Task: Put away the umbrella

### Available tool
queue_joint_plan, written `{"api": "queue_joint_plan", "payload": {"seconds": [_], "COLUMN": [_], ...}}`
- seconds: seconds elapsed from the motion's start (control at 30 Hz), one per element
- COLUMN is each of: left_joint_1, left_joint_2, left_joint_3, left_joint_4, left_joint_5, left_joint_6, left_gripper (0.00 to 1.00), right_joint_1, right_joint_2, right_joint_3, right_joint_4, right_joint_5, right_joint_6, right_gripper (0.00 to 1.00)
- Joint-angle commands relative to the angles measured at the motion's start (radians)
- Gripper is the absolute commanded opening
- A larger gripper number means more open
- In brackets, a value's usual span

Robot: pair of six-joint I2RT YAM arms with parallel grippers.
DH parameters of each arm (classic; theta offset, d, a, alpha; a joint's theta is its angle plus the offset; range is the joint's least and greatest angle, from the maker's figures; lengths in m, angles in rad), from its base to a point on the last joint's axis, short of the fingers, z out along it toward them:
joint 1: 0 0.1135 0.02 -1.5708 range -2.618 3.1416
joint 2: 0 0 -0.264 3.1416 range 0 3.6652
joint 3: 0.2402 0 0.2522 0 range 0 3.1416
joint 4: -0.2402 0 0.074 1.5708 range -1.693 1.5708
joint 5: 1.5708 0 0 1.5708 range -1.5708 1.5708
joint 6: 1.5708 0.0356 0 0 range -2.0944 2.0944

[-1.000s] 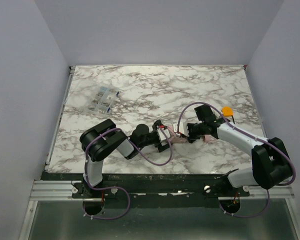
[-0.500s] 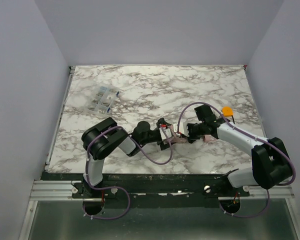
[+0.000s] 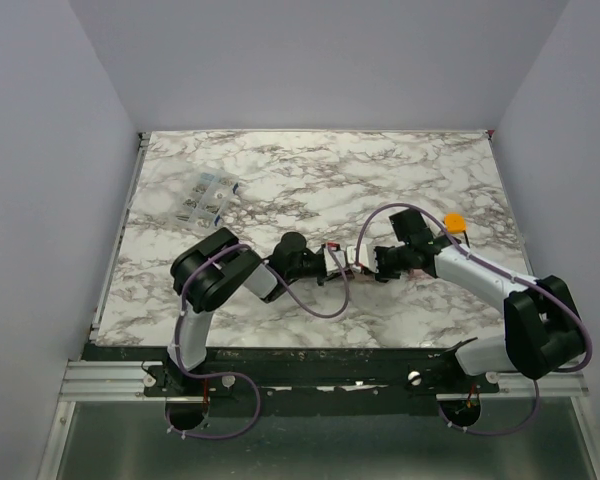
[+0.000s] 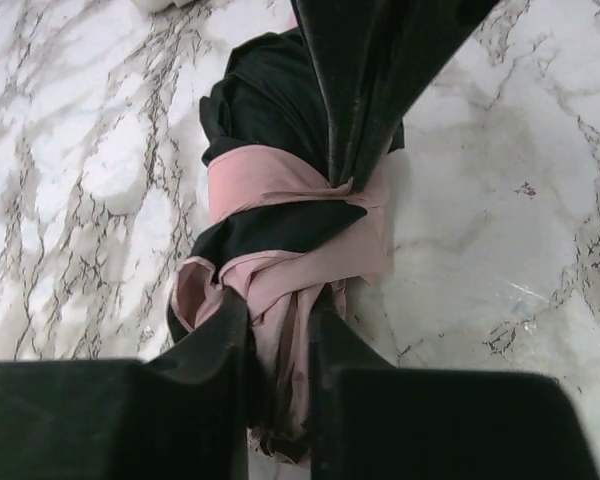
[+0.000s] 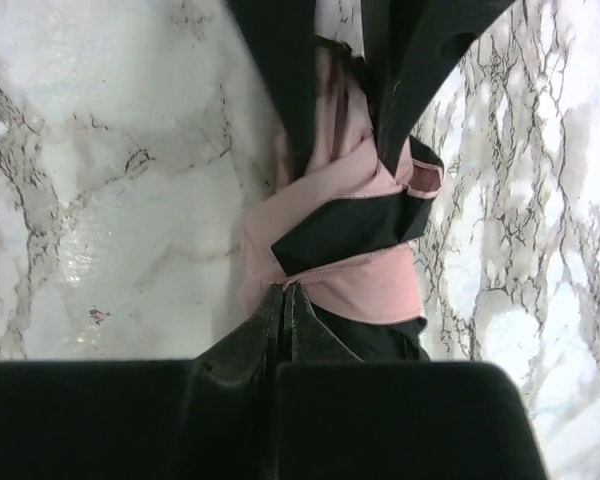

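Left end effector (image 4: 280, 315) clamps the umbrella (image 4: 285, 195) end; right end effector (image 5: 286, 298) pinches its wrapped fabric, jaws nearly touching.

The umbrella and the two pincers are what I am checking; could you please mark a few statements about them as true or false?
1. The umbrella sits between the left pincer and the right pincer. True.
2. The left pincer is open and clear of the umbrella. False: it is shut on the umbrella's end.
3. A pink strap wraps the folded umbrella. True.
4. The orange object lies at the left edge. False: it lies on the table beside the right arm.
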Motion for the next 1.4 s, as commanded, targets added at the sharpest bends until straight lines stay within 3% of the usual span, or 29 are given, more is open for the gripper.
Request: {"api": "queue_joint_plan", "payload": {"seconds": [0.0,0.2,0.53,1.0,1.37], "left_joint_1": [0.036,0.078,0.130,0.181,0.195], "left_joint_2": [0.061,0.053,0.096,0.172,0.163], "left_joint_3": [0.015,0.043,0.225,0.442,0.452], "left_joint_4": [-0.200,-0.305,-0.652,-1.015,-1.067], "left_joint_5": [0.055,0.074,0.150,0.265,0.238], "left_joint_6": [-0.092,-0.155,-0.179,-0.208,-0.357], "left_gripper": [0.00,0.00,0.00,0.00,0.00], "right_joint_1": [0.011,0.002,-0.011,-0.013,-0.008], "right_joint_2": [0.009,-0.030,-0.059,-0.060,-0.097], "right_joint_3": [-0.017,0.015,0.028,0.032,0.052], "right_joint_4": [-0.107,-0.137,-0.147,-0.115,-0.158], "right_joint_5": [-0.047,-0.059,0.062,0.171,0.203], "right_joint_6": [0.021,0.039,0.009,-0.011,-0.034], "right_gripper": [0.00,0.00,0.00,0.00,0.00]}}
